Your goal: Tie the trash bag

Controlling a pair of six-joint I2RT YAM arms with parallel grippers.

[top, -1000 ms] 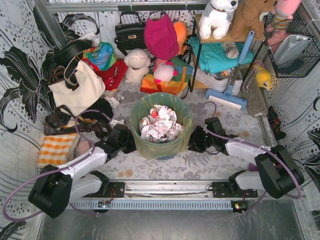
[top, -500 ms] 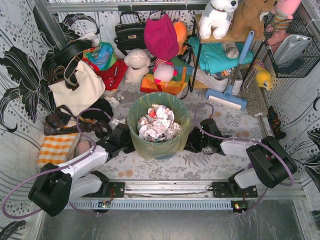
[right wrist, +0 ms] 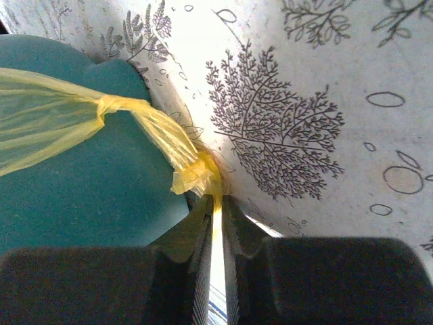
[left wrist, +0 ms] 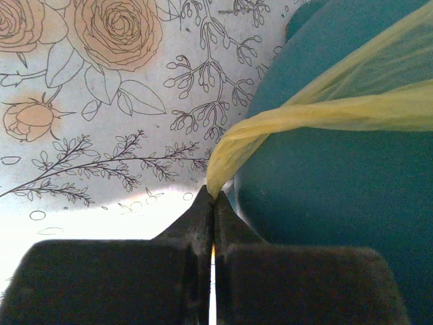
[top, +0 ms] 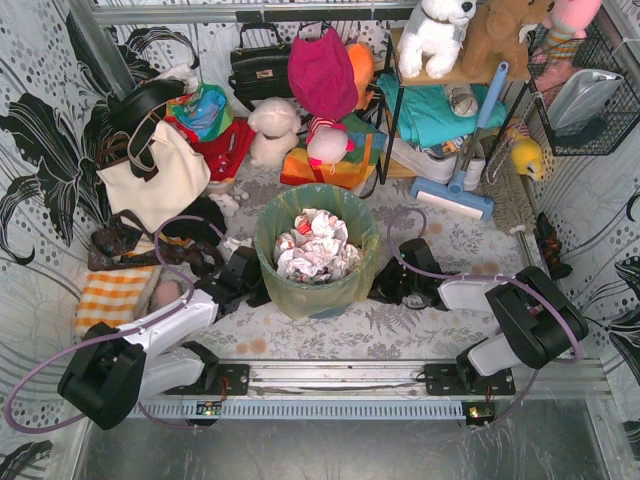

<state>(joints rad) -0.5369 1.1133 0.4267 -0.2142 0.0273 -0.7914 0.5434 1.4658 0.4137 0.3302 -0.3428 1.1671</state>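
The yellow-green trash bag point(top: 300, 285) lines the teal bucket point(top: 325, 310) at the table's middle, with crumpled white-and-red paper point(top: 317, 246) inside. My left gripper point(top: 262, 285) is at the bucket's left side, shut on a twisted strip of the bag point(left wrist: 318, 115) that runs from its tips point(left wrist: 213, 196) across the bucket wall point(left wrist: 325, 196). My right gripper point(top: 382, 290) is at the bucket's right side, shut on a bunched yellow strip of the bag point(right wrist: 162, 139) at its tips point(right wrist: 216, 198), beside the bucket point(right wrist: 74, 196).
A cream tote with black straps point(top: 155, 175), an orange checked cloth point(top: 112, 296), soft toys point(top: 272, 130), a black handbag point(top: 258, 65) and a rack with a blue-handled tool point(top: 465, 180) crowd the back and left. A metal rail point(top: 330, 375) runs along the near edge.
The right arm has swung left toward the bucket, and the bag and bucket have shifted slightly left. The left arm has barely moved.
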